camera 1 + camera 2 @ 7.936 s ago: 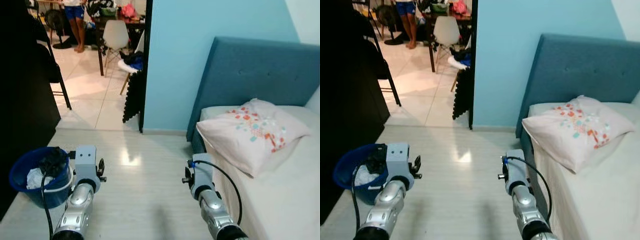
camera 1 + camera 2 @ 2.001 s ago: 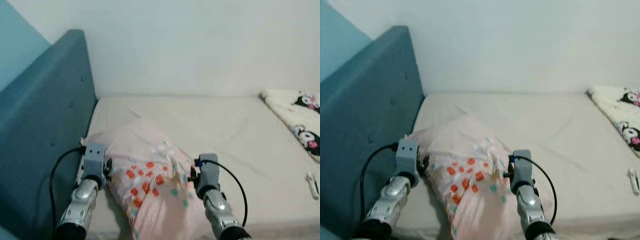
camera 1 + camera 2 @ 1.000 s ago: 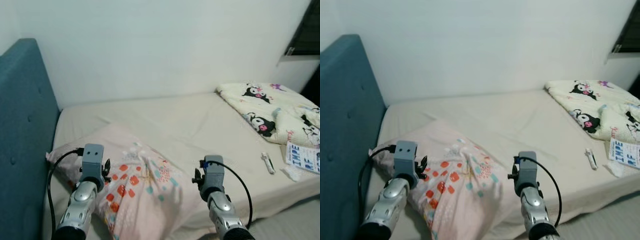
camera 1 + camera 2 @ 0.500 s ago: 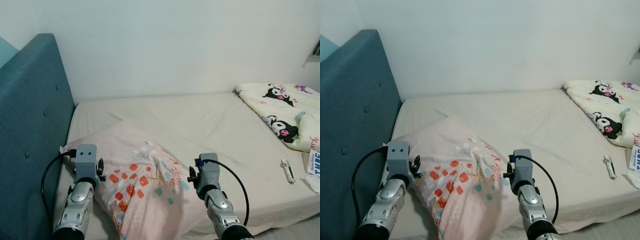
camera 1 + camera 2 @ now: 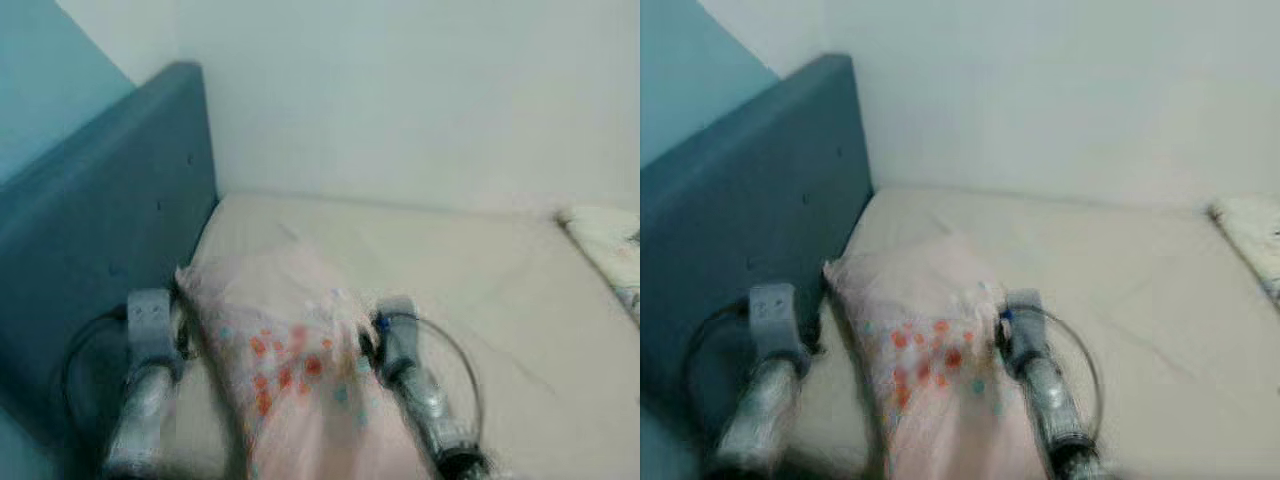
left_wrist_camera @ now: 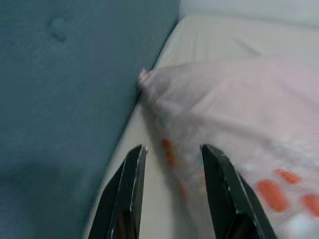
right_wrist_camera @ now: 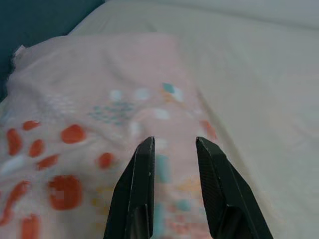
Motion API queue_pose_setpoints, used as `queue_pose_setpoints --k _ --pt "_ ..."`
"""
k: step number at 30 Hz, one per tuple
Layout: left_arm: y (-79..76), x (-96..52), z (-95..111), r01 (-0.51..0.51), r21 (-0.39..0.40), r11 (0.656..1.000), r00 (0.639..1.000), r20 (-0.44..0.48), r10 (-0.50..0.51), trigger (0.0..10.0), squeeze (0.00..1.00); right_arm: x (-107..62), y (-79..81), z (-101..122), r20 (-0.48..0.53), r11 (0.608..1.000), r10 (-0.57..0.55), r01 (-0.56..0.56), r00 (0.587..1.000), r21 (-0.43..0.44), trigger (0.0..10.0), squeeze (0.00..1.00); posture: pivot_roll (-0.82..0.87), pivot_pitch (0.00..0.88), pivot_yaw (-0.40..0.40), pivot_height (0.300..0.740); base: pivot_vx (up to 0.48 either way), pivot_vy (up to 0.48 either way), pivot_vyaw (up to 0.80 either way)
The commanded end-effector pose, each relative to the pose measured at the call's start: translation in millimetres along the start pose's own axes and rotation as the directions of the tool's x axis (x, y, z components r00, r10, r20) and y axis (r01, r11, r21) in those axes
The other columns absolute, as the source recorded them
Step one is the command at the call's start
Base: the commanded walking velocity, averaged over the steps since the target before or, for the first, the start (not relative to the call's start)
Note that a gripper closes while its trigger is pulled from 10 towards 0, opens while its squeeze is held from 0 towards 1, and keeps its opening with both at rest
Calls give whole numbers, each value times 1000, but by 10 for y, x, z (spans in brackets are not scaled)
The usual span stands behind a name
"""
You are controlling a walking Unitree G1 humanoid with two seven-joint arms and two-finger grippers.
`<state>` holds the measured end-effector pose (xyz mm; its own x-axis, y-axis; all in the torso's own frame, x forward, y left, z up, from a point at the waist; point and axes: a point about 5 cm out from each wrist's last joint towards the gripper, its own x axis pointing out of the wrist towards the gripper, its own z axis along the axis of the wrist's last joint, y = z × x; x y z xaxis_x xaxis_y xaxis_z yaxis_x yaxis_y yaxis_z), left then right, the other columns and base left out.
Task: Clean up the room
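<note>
Head views: blurred; I see the pillow (image 5: 290, 340) on the bed (image 5: 480, 290) near the headboard (image 5: 110, 210). Left wrist: left gripper (image 6: 169, 186) spread beside its edge. Right wrist: right gripper (image 7: 173, 172) spread above it. Reaching during blur, I risk snagging fabric.

Both head views are motion-blurred: the silver arms smear, and the patterned blanket (image 5: 610, 250) is cut off at the edge.
</note>
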<state>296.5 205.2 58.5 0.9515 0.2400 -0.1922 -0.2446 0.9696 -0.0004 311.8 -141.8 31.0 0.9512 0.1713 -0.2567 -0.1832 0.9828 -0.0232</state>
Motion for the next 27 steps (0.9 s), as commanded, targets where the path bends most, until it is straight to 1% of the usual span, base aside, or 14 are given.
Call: queue_pose_setpoints --k 1,9,14,18,25,27 --pt "-42 3 18 16 -1 1000 1000 0 -16 10000 0 -13 -15 -26 -7 1000 -8 8 1000 16 10000 0 82 0 -77 740 0 0 0" --pt "-45 2 14 32 28 999 999 -2 -32 10000 0 -14 5 -37 -13 1000 0 0 1000 17 10000 0 84 0 -77 740 0 0 0" --pt "-55 14 17 29 29 999 1000 -8 -29 10000 0 -15 0 -43 -17 1000 -4 5 1000 16 10000 0 82 0 -76 740 0 0 0" --pt "-90 40 31 47 37 998 999 -10 -46 10000 0 -19 -45 -49 -24 999 -48 49 999 17 10000 0 78 0 -72 740 0 0 0" --pt "-115 55 33 63 50 997 998 -15 -63 10000 0 -24 -72 -49 -25 997 -67 67 997 24 10000 0 77 0 -73 740 0 0 0" --pt "-145 57 31 82 47 995 997 -18 -81 10000 0 -27 -78 -52 -25 997 -68 69 997 29 10000 0 76 0 -74 740 0 0 0"
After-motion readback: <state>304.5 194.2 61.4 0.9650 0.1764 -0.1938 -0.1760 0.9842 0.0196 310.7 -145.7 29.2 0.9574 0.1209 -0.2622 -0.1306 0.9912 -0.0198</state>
